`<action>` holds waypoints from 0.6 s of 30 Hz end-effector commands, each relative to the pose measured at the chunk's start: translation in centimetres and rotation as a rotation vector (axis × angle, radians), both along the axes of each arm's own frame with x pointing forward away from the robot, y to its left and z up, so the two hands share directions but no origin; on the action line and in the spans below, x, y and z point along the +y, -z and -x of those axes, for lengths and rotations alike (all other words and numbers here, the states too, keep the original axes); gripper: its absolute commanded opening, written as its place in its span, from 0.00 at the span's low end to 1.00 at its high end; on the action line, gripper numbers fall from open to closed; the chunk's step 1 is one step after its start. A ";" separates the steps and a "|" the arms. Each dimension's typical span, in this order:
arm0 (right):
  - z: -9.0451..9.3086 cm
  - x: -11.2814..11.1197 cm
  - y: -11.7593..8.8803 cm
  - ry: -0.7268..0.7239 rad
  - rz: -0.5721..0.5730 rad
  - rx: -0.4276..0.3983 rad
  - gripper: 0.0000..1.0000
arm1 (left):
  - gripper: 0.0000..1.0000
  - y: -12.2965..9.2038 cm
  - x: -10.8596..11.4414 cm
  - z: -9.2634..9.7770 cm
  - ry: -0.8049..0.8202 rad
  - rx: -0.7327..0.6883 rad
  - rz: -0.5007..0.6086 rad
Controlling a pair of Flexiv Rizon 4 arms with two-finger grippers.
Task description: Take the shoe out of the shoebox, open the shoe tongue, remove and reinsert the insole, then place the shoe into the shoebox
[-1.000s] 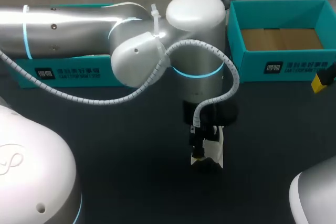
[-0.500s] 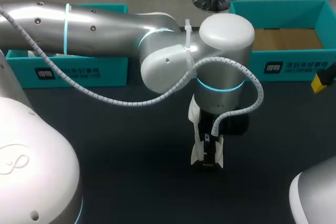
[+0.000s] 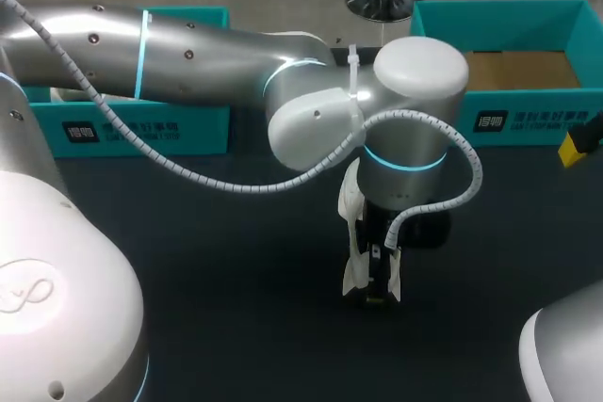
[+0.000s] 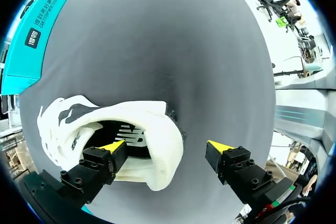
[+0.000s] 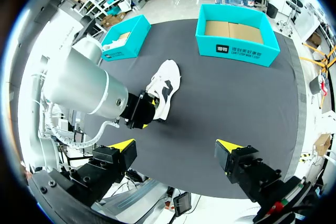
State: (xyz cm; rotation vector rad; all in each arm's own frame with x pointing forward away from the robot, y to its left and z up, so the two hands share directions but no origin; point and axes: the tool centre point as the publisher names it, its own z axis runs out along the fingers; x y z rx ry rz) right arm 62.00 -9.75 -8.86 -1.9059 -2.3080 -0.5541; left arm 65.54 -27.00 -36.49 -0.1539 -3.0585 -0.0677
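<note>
Lying lengthwise, toe pointing away: shoe (image 3: 351, 218)

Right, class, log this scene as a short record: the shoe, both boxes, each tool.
shoe: white, on the table, outside both boxes
left tool: open, astride the shoe's heel, one finger at its opening
right tool: open, empty, raised well above the table
right box: teal, empty
left box: teal, partly hidden by the left arm
</note>
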 end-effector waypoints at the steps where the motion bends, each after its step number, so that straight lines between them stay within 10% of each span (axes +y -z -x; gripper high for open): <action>1: -0.3 0.0 -0.1 -0.001 0.002 0.006 1.00 | 1.00 0.5 0.1 0.1 0.004 0.004 0.007; 2: -0.3 0.0 -0.1 -0.001 0.002 0.006 1.00 | 0.95 0.6 0.1 0.1 0.004 0.003 0.008; 6: -0.3 0.0 -0.1 -0.001 0.002 0.006 1.00 | 0.00 1.0 0.2 0.0 0.000 0.006 0.013; 18: -0.3 0.0 -0.1 -0.001 0.002 0.006 1.00 | 0.00 -0.1 1.0 0.2 0.007 0.002 0.054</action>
